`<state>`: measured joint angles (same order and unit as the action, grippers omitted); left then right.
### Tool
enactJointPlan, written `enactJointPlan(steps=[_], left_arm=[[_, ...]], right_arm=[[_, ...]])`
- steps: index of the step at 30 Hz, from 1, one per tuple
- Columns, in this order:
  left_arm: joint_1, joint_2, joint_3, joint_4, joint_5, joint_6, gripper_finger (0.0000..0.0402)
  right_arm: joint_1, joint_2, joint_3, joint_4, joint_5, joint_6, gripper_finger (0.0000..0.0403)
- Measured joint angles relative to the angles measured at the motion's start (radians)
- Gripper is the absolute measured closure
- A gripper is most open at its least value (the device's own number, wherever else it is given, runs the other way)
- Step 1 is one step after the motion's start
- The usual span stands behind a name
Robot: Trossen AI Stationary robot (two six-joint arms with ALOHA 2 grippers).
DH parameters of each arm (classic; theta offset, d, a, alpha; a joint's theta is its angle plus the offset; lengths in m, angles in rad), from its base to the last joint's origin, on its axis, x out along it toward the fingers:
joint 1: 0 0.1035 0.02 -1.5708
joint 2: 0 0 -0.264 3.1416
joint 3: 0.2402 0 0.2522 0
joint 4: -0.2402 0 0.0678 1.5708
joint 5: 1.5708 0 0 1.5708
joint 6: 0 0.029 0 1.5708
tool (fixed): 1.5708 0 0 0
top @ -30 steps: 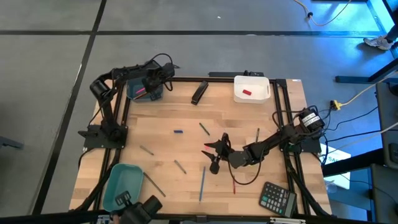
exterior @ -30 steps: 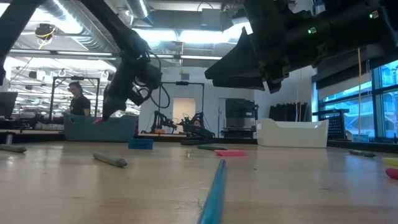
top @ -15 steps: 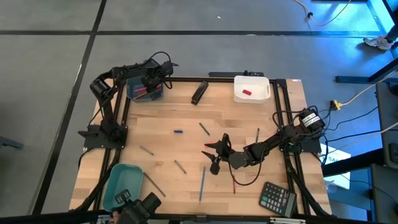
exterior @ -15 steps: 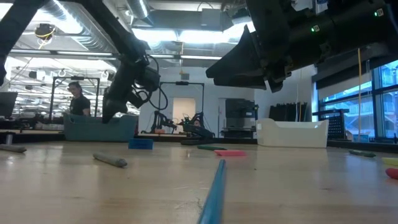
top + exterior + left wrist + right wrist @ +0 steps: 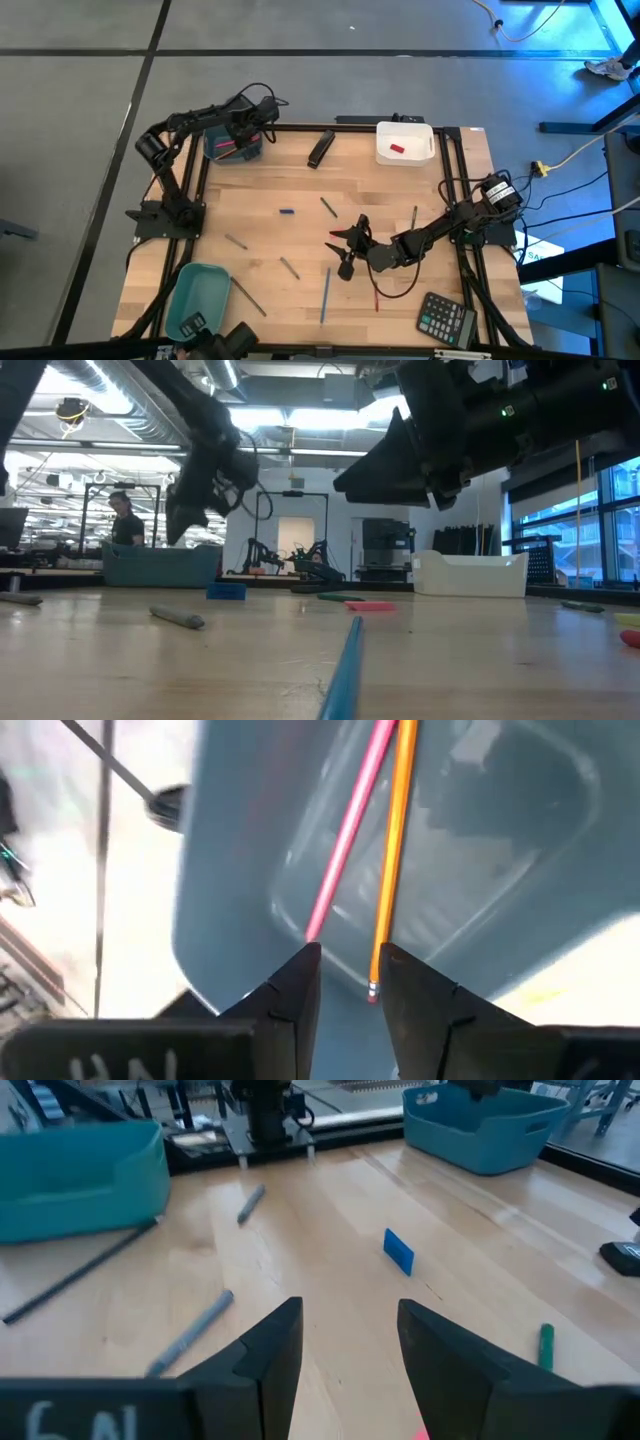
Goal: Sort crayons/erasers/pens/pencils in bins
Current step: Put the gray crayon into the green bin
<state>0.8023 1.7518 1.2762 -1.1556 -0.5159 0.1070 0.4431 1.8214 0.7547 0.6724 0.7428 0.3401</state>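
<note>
My left gripper (image 5: pixel 243 133) (image 5: pixel 182 525) (image 5: pixel 345 970) hovers open over the blue-grey bin (image 5: pixel 216 152) (image 5: pixel 480 840) at the table's far left corner. A pink pencil (image 5: pixel 350 820) and an orange pencil (image 5: pixel 395 840) lie side by side on the bin's floor, touched by neither finger. My right gripper (image 5: pixel 339 254) (image 5: pixel 350 1330) hangs open above the table's middle, beside a pink eraser (image 5: pixel 370 605). A blue pencil (image 5: pixel 325 295) (image 5: pixel 345 665) lies flat just nearer. The white bin (image 5: pixel 420 152) holds a red eraser (image 5: pixel 397 149). The teal bin (image 5: pixel 200 290) sits near left.
Grey pens (image 5: pixel 235 241) (image 5: pixel 289 267) (image 5: pixel 248 296) lie scattered left of centre, with a green stick (image 5: pixel 328 206) and a small blue block (image 5: pixel 287 212) farther back. A black stapler-like object (image 5: pixel 320 148) lies at the far edge and a calculator (image 5: pixel 445 318) near right.
My left gripper has stayed over the blue-grey bin. The pink tip that showed at the fingers a second ago is gone from there. The right arm has kept still.
</note>
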Motion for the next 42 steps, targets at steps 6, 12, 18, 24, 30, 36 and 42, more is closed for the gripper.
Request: enactJointPlan(steps=[6,12,18,24,30,36,42], left_arm=[[-0.079,-0.13,0.0,0.073,0.025,-0.043,0.0307],[-0.219,-0.208,0.0,0.192,0.117,-0.072,0.0307],[-0.428,-0.216,0.0,0.305,0.166,-0.119,0.0307],[-0.679,-0.216,0.0,0.407,0.156,-0.161,0.0308],[-0.911,-0.216,-0.031,0.486,0.035,-0.272,0.0308],[-1.079,-0.216,-0.168,0.622,0.004,-0.457,0.0308],[-1.226,-0.215,-0.246,0.65,-0.016,-0.673,0.0308]], right_arm=[[-0.007,0.0,0.0,-0.044,0.036,-0.003,0.0236],[-0.022,0.0,0.0,-0.05,0.017,0.0,0.0236],[-0.02,0.0,0.0,-0.081,-0.02,0.001,0.0236],[-0.012,0.0,0.0,-0.087,-0.32,0.052,0.0236],[-0.013,0.0,0.0,-0.086,-0.503,0.127,0.0236],[-0.012,0.0,0.039,-0.161,-0.613,0.066,0.0236],[0.001,0.035,0.2,-0.386,-0.631,-0.028,0.0236]])
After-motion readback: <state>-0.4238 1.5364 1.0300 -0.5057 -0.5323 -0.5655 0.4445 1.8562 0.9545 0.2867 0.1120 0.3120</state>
